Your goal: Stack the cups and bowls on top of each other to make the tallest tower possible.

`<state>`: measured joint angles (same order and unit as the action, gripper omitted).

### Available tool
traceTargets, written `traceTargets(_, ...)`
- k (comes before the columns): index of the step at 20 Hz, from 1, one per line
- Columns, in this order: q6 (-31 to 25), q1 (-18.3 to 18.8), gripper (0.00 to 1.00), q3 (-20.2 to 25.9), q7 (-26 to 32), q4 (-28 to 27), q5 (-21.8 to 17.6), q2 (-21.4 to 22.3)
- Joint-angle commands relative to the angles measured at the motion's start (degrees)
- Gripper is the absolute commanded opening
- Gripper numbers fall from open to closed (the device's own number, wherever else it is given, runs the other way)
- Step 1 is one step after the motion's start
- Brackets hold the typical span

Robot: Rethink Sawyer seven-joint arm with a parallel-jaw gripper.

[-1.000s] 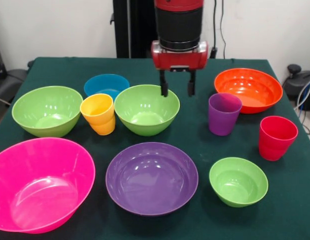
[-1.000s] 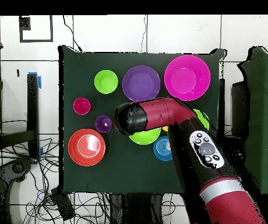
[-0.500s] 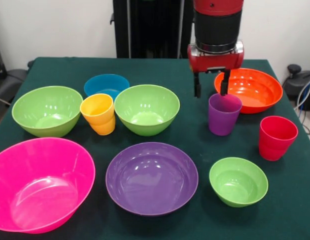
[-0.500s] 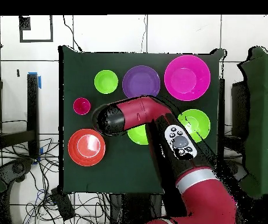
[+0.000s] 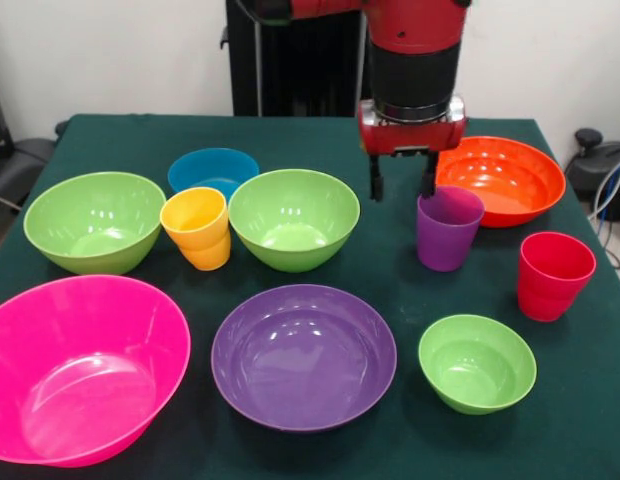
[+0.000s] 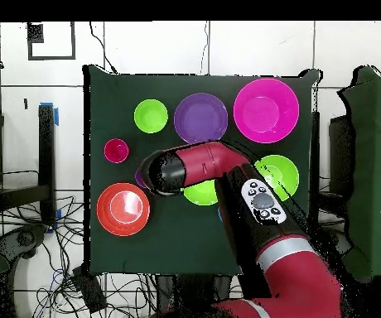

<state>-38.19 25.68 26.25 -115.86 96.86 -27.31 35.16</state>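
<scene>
My gripper (image 5: 401, 187) hangs open with nothing between its fingers, just behind the left rim of the purple cup (image 5: 449, 230). Its right finger (image 5: 428, 182) is close above that rim. The red cup (image 5: 555, 276) stands at the right and the yellow-orange cup (image 5: 197, 229) at the left, between two lime green bowls (image 5: 93, 221) (image 5: 293, 219). A small lime green bowl (image 5: 477, 362), a purple bowl (image 5: 303, 356), a pink bowl (image 5: 75, 366), a blue bowl (image 5: 213, 169) and an orange-red bowl (image 5: 500, 179) each sit apart on the table. In the overhead view the arm (image 6: 195, 164) hides the gripper and the purple cup.
The green cloth-covered table (image 5: 110, 135) holds everything. In the overhead view cables (image 6: 36, 248) lie on the floor around the table, and the arm covers part of the middle bowls.
In the front view the gripper swung right from above the middle green bowl to over the purple cup, then drew back slightly left. It stayed open throughout. No cup or bowl moved.
</scene>
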Motion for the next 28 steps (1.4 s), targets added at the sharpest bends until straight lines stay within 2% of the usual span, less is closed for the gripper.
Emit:
traceTargets(1, 1.3, 1.2, 1.00, -3.6, 0.7, -3.0, -3.8, -3.2)
traceTargets(9, 2.6, 1.0, 1.00, -4.3, 0.6, -3.5, -3.8, -5.0)
traceTargets(11, 3.0, 1.2, 1.00, -4.7, -2.7, -2.3, -0.9, -7.2)
traceTargets(12, 7.1, 0.8, 1.00, -5.2, -3.6, -2.8, -2.5, -9.2)
traceTargets(16, 9.4, -0.5, 1.00, -7.3, -3.8, -5.0, -4.3, -13.5)
traceTargets(24, 10.2, -2.1, 1.00, -9.9, -1.4, -7.5, -4.7, -15.6)
traceTargets(25, 9.7, -2.3, 0.00, -10.1, -0.5, -7.8, -4.4, -15.7)
traceTargets(28, 4.7, -2.7, 0.00, -10.1, 1.5, -9.2, -3.8, -16.0)
